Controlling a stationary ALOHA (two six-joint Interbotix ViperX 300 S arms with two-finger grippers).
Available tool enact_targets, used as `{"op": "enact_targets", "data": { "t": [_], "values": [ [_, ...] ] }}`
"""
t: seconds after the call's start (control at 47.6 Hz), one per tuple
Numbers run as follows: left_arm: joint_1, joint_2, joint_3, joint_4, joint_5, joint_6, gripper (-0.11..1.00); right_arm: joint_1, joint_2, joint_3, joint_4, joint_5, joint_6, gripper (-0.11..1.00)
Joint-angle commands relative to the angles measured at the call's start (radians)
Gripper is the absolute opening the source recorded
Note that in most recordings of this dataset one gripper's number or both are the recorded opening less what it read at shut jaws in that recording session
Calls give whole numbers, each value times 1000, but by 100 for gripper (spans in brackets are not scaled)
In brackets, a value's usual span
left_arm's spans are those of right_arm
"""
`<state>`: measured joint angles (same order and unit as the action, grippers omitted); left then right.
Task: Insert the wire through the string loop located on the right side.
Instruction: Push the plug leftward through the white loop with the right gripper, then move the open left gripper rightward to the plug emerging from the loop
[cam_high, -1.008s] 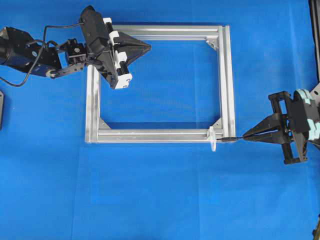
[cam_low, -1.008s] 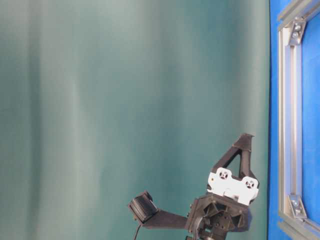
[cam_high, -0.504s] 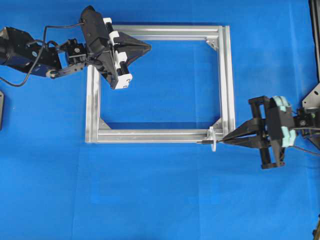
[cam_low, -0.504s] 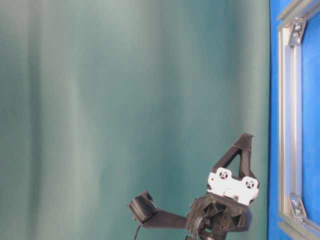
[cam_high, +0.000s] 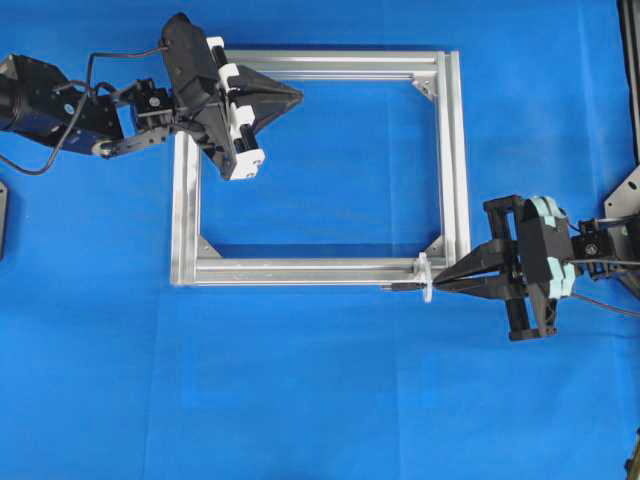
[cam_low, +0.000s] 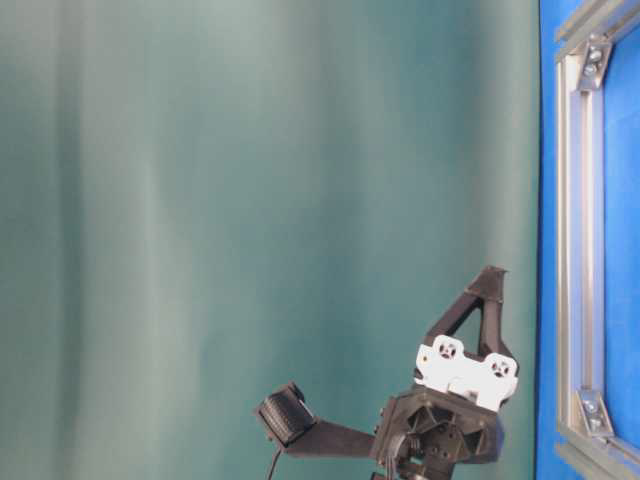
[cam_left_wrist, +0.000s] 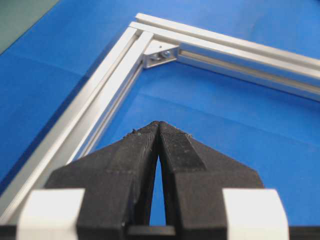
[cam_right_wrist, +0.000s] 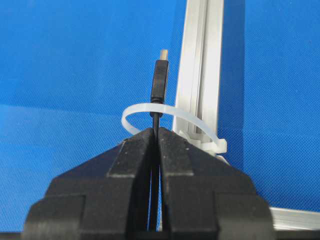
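My right gripper (cam_high: 440, 284) (cam_right_wrist: 155, 131) is shut on the wire (cam_right_wrist: 159, 90), a thin black cable ending in a small plug with a metallic tip. The plug (cam_high: 403, 286) passes through the string loop (cam_right_wrist: 142, 110) (cam_high: 425, 277), a whitish translucent loop fixed to the silver frame (cam_high: 300, 270) at its near right corner. The plug's tip sticks out past the loop, alongside the frame's front bar. My left gripper (cam_high: 296, 95) (cam_left_wrist: 158, 124) is shut on nothing and hovers over the frame's far left corner (cam_left_wrist: 159, 54).
A blue cloth (cam_high: 300, 390) covers the table. The left arm (cam_high: 60, 105) reaches in from the far left; it also appears in the table-level view (cam_low: 455, 380). A dark object (cam_high: 2, 215) lies at the left edge.
My right gripper has moved left toward the frame, carrying the wire's plug from just outside the loop to through it. The left arm has not moved.
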<state>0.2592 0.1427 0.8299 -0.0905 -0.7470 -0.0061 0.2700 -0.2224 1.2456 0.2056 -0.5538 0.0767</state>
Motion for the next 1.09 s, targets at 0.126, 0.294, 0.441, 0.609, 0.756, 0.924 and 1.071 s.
{"op": "enact_targets", "data": {
  "t": [0.126,0.294,0.441,0.609,0.756,0.924,1.071],
  "values": [
    [-89,-31,-8,3,-8,-17,0,-2,-5,-12,2,-9,0,-4],
    [-206,-31,2,3,-5,-38,0,0,-5,-14,2,-8,0,-4],
    [-311,-31,3,3,-5,-48,0,0,-5,-14,2,-6,0,-4],
    [-405,-31,0,3,-5,-64,0,0,-5,-15,2,-6,0,-4],
    [-446,-31,3,5,-3,-84,0,-2,-5,-14,2,-6,0,-4],
    [-449,-29,0,3,14,-87,0,-2,-5,-15,2,-6,0,-4],
    [-449,-20,-21,5,25,-87,0,0,-5,-15,2,-6,0,-4]
  ]
}}
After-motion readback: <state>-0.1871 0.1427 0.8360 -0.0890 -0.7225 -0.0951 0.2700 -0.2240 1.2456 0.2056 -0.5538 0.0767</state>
